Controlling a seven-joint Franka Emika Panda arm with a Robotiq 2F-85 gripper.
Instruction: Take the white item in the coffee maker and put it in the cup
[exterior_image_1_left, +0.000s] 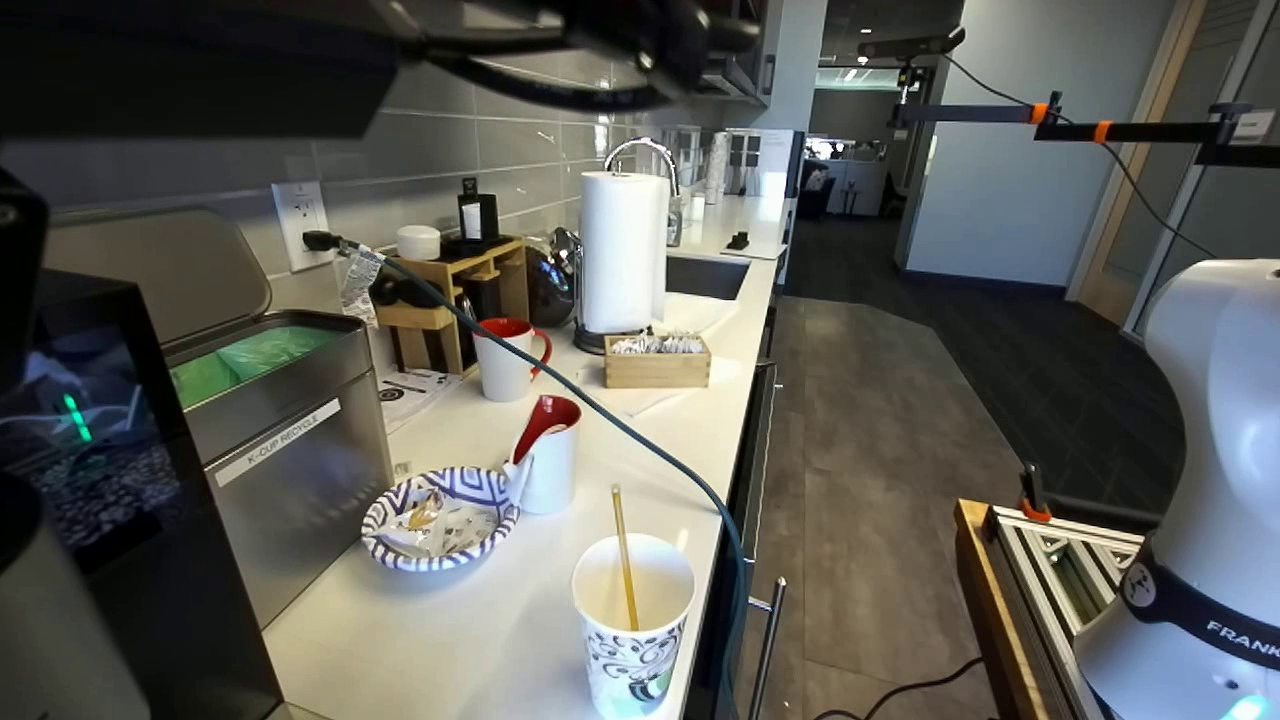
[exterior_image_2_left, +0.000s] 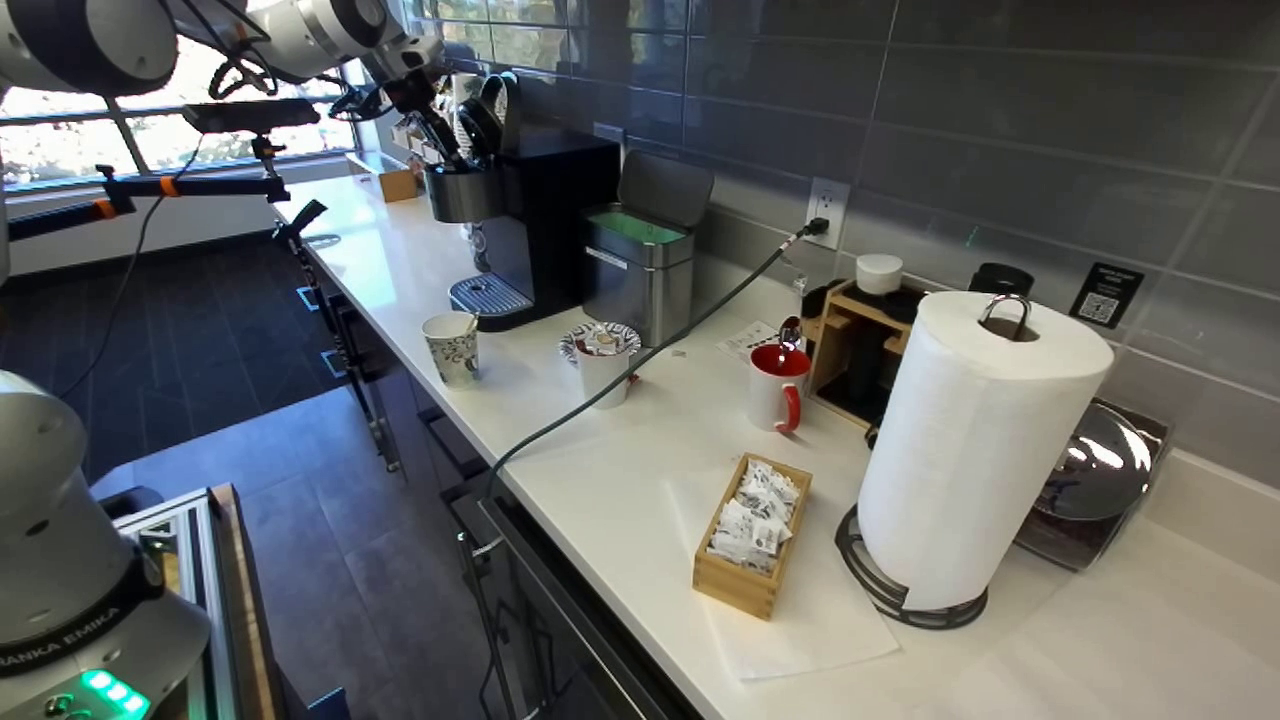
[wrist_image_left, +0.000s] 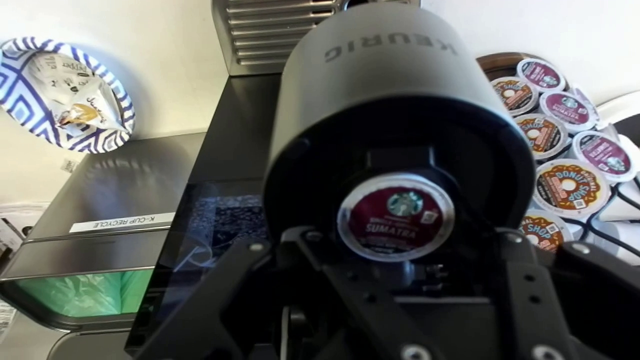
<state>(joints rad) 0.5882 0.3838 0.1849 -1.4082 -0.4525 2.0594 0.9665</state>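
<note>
The coffee maker stands black on the counter in both exterior views; its dark touchscreen front shows at the left edge. Its lid is up. In the wrist view its silver Keurig brew head opens onto a pod with a whitish rim and maroon Sumatra lid. My gripper holds the pod, its finger links spread to either side of it; the fingertips are lost in the dark. In an exterior view my gripper points down into the brew head. The cup, upright with a stir stick, also shows close up.
A steel K-cup recycle bin with open lid stands beside the machine. A patterned bowl and a white mug with red inside stand near the cup. A cord crosses the counter. Several pods lie at right.
</note>
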